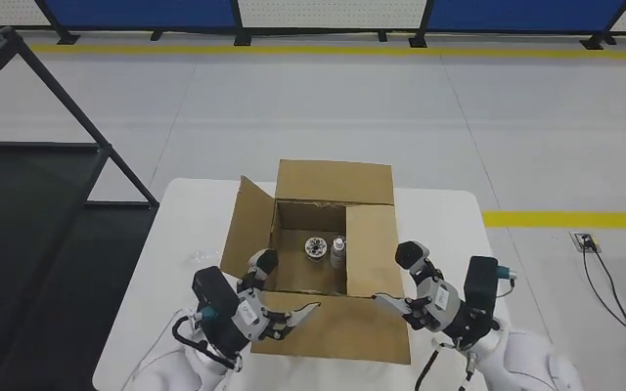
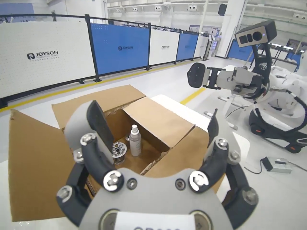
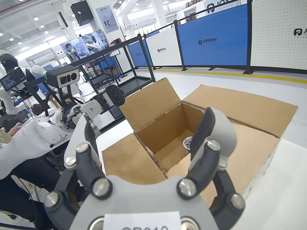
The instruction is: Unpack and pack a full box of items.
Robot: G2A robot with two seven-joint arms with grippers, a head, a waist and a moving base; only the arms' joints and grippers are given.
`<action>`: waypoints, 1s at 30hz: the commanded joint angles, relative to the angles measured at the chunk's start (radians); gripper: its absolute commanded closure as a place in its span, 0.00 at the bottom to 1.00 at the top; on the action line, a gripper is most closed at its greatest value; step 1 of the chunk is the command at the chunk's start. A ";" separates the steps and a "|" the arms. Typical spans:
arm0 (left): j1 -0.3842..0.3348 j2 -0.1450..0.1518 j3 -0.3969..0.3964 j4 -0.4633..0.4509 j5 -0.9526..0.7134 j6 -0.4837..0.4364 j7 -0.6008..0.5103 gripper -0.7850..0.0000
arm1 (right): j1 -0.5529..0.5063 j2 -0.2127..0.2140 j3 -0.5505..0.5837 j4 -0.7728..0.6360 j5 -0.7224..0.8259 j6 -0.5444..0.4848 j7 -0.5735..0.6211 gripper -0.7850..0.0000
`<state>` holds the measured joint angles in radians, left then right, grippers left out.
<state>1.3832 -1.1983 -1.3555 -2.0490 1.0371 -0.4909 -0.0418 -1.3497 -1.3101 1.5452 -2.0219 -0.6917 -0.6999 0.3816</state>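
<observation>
Inside, the spray bottle [image 2: 135,142] stands upright on the floor of the cardboard box [image 1: 333,181], ahead of and below the wide-spread left gripper [image 2: 154,113]; the right gripper [image 1: 395,279], also wide, seems equally near.

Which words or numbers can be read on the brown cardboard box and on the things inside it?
Brown cardboard box: no print visible.
White spray bottle: any print is too small to read.
Silver metal spool: no print visible.
</observation>
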 commanded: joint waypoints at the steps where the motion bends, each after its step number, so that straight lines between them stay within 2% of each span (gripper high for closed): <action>1: -0.039 -0.002 0.020 0.018 -0.067 -0.001 -0.052 0.00 | 0.003 0.004 0.009 -0.009 0.001 -0.018 -0.003 0.00; 7: -0.198 -0.015 0.112 0.119 -0.254 0.007 -0.223 0.00 | -0.042 0.020 0.075 -0.056 0.025 -0.111 -0.017 0.00; 11: -0.315 -0.029 0.187 0.203 -0.342 0.054 -0.318 0.00 | -0.096 0.031 0.134 -0.088 0.043 -0.162 -0.031 0.00; 15: -0.398 -0.046 0.258 0.291 -0.544 0.086 -0.415 0.00 | -0.150 0.040 0.173 -0.133 0.042 -0.199 -0.022 0.00; 25: -0.398 -0.046 0.258 0.291 -0.544 0.086 -0.415 0.00 | -0.171 0.043 0.181 -0.166 0.016 -0.196 -0.006 0.00; 30: -0.403 -0.050 0.266 0.336 -0.595 0.141 -0.448 0.00 | -0.159 0.046 0.161 -0.155 0.013 -0.151 -0.002 0.00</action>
<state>0.9905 -1.2462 -1.0964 -1.7261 0.4583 -0.3668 -0.4699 -1.5141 -1.2652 1.7138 -2.1831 -0.6804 -0.8643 0.3744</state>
